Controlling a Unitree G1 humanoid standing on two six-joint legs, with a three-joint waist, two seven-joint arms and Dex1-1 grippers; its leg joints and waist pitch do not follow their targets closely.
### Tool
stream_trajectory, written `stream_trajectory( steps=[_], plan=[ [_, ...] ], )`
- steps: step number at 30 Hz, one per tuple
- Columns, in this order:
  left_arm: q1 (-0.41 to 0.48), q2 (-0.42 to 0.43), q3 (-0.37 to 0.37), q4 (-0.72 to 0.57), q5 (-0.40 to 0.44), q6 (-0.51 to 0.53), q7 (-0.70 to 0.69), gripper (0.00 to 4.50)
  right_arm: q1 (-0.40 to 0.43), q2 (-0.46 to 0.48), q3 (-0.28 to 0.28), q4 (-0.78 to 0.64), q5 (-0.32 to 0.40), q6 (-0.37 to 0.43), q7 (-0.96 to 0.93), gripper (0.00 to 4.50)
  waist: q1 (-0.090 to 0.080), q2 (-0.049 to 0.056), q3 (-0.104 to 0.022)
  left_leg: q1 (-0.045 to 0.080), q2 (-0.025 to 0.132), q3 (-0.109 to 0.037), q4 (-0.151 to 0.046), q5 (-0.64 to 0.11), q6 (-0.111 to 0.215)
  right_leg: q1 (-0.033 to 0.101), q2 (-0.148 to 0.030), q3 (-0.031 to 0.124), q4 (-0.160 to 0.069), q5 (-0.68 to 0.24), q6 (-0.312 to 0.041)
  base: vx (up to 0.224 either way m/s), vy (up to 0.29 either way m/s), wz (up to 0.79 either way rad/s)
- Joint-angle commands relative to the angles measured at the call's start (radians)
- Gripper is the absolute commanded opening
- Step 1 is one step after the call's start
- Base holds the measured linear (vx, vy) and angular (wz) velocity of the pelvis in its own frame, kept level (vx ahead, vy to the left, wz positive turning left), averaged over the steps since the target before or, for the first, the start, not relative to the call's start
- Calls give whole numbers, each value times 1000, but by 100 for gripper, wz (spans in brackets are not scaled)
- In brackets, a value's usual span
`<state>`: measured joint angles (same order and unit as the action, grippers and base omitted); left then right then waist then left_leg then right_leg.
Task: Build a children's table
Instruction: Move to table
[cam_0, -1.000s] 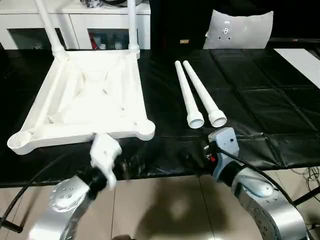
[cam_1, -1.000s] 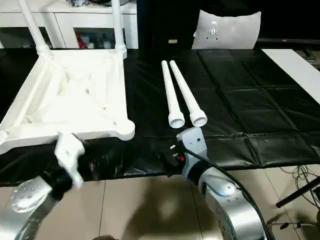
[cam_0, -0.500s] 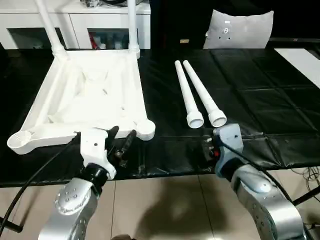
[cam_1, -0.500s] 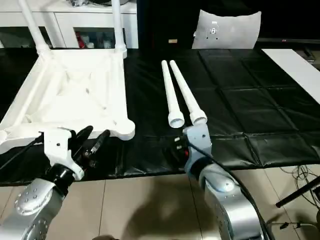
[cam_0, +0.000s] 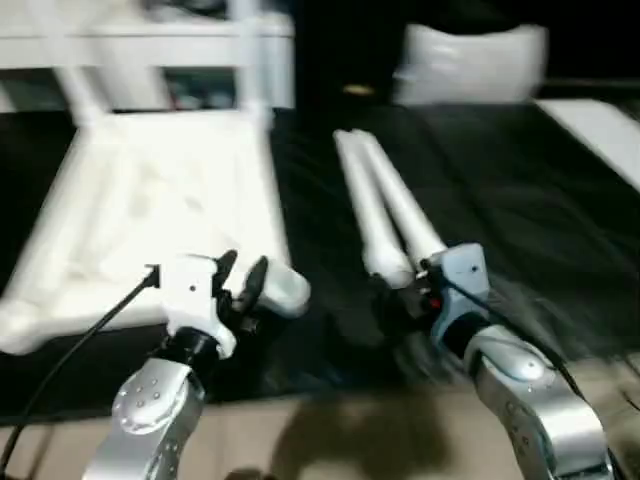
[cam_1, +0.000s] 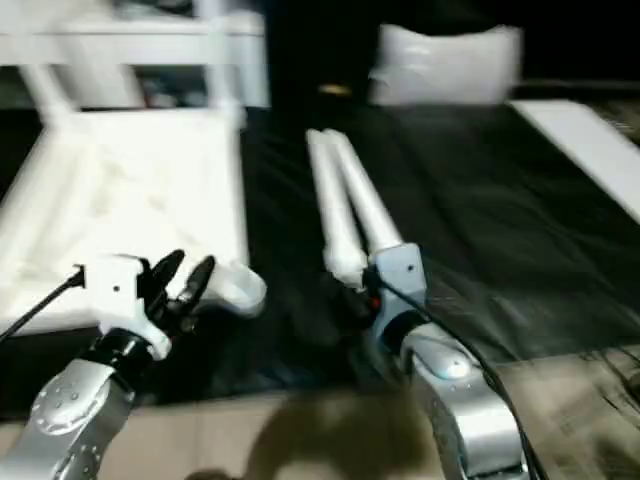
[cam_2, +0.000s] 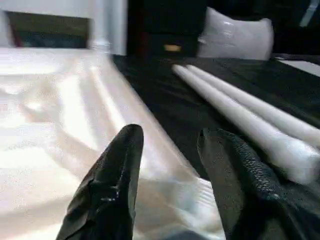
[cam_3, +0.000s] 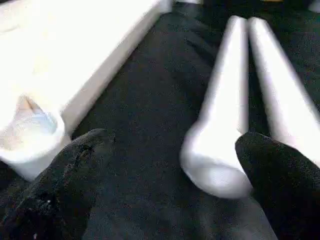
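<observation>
The white plastic tabletop (cam_0: 160, 200) is laid upside down on the black quilted worktop (cam_0: 520, 190), two tube legs (cam_0: 245, 45) standing in its far sockets. Two smooth cylindrical loose legs (cam_0: 385, 205) are laid side by side to its right. The left hand (cam_0: 240, 280) is held parted, empty, at the near round corner socket (cam_0: 285, 290); the right hand (cam_3: 170, 150) is spread wide before the loose legs' ends.

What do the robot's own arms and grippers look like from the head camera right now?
Both forearms are rounded silver metal shells with round joint caps. The left gripper has two black fingers on a white boxy housing, and a black cable trails off it. The right gripper has black textured fingers; its wrist block is pale blue-grey with a small red mark, and a black cable runs along it.
</observation>
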<state>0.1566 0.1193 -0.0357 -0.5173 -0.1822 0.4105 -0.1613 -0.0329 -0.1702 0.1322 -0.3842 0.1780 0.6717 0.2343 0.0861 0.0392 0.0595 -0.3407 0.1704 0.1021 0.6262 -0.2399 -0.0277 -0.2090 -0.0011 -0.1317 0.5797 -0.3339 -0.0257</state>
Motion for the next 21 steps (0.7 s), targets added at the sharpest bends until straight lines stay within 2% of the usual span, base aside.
stream_trajectory(
  steps=[1,2,3,4,5,6,7,8,9,10,11,12,13,14,15,16,17,18,19,20,21],
  plan=[
    [-1,3,6,-14,2,9,11,183,-10,-22,20,-19,-10,21,20,450,-53,11,-72,202,171,-162,-120,-210,255,-152,-47,47,108,-156,-3,301,87,-1],
    [0,3,6,-15,2,9,12,179,-11,-26,25,-21,-10,24,24,450,-64,10,-73,192,169,-179,-112,-150,304,-173,-48,54,149,-116,31,256,44,13],
    [3,6,6,-18,2,12,10,172,-11,-30,31,-25,-14,27,22,450,-48,6,-50,137,98,-207,-103,-47,472,-194,-39,57,186,-87,89,256,44,13],
    [4,6,6,-19,3,13,9,172,-11,-32,33,-26,-15,29,20,450,-85,-3,-63,154,54,-217,-89,35,613,-239,-42,75,189,-49,112,206,7,29],
    [6,6,5,-21,5,15,8,172,-9,-29,31,-27,-15,26,15,450,-91,-10,-61,151,41,-218,-86,75,632,-252,-46,92,183,-26,124,196,-33,57],
    [8,5,4,-24,6,21,10,172,-7,-23,26,-27,-13,25,11,450,-91,-34,-49,93,-41,-158,-77,44,541,-222,-57,128,90,101,88,196,-33,57],
    [8,6,3,-26,7,23,10,172,-7,-21,22,-32,-9,20,12,450,-80,-99,-39,-27,-144,-74,-26,-99,375,-66,-115,210,-27,121,144,154,-52,74],
    [9,9,2,-29,4,30,8,172,-3,-6,6,-37,9,26,8,450,-49,-99,-25,-42,-141,-57,25,-152,316,-54,-196,237,-97,-121,151,172,-42,52],
    [9,12,0,-30,2,34,6,172,-5,-7,5,-41,7,27,4,450,-40,-101,-38,-70,-85,-57,114,-33,131,18,-233,306,-66,-71,-158,172,-42,52],
    [9,13,0,-30,2,35,6,172,-5,-7,5,-42,7,27,3,450,-31,-95,-31,-72,-76,-59,97,43,97,5,-221,284,-50,102,-194,207,-17,11],
    [7,18,-2,-30,2,35,2,172,-8,-8,6,-45,6,31,1,450,-21,-80,-43,-68,-52,-57,42,206,38,-11,-186,235,6,535,-228,137,-12,2],
    [5,24,-4,-29,1,27,-7,172,-16,-14,10,-48,-2,33,-2,450,-16,-67,-43,-57,-42,-53,-14,293,29,-32,-144,196,30,679,-201,137,-12,2],
    [1,32,-5,-33,-20,25,-31,172,-34,-24,16,-48,-23,38,-11,450,-10,-15,-60,-15,-12,-52,-49,467,24,-83,-95,146,52,771,-133,0,0,0],
    [1,34,-5,-35,-25,25,-37,172,-39,-25,15,-48,-26,40,-14,450,-30,-24,-60,-20,0,-63,-24,578,35,-95,-60,141,74,763,-106,0,0,0],
    [1,39,-5,-40,-36,26,-49,188,-47,-25,11,-47,-29,45,-20,450,-24,2,-87,49,47,-102,-3,763,21,-150,-75,146,78,598,-58,0,0,0],
    [2,46,-6,-45,-53,30,-68,188,-57,-18,-3,-47,-21,55,-26,450,-34,-7,-81,37,40,-98,-10,783,8,-143,-97,156,48,493,-44,0,0,0],
    [0,60,-10,-51,-65,48,-87,198,-72,-10,-24,-44,-15,80,-40,450,-29,-12,-76,19,21,-81,-13,727,-7,-131,-99,156,36,491,-48,0,0,0],
    [-3,84,-19,-60,-76,73,-113,198,-89,-11,-38,-41,-14,112,-50,450,-27,-24,-68,-9,2,-59,-31,540,-44,-104,-100,155,29,491,-52,0,0,0],
    [-4,98,-25,-66,-81,91,-129,208,-99,-12,-47,-40,-13,135,-54,450,-25,-28,-61,-21,3,-50,-52,334,-83,-90,-108,155,19,459,-49,0,0,0],
    [-9,116,-30,-71,-86,109,-148,215,-115,-19,-53,-33,-28,181,-71,450,-25,-31,-57,-19,6,-46,-59,223,-98,-90,-111,157,11,412,-50,-79,-4,-1],
    [-9,116,-30,-72,-87,109,-149,224,-116,-19,-53,-33,-29,182,-71,450,-30,-30,-45,-19,10,-46,-76,26,-120,-88,-119,159,2,285,-61,-79,-4,-1]
  ],
)
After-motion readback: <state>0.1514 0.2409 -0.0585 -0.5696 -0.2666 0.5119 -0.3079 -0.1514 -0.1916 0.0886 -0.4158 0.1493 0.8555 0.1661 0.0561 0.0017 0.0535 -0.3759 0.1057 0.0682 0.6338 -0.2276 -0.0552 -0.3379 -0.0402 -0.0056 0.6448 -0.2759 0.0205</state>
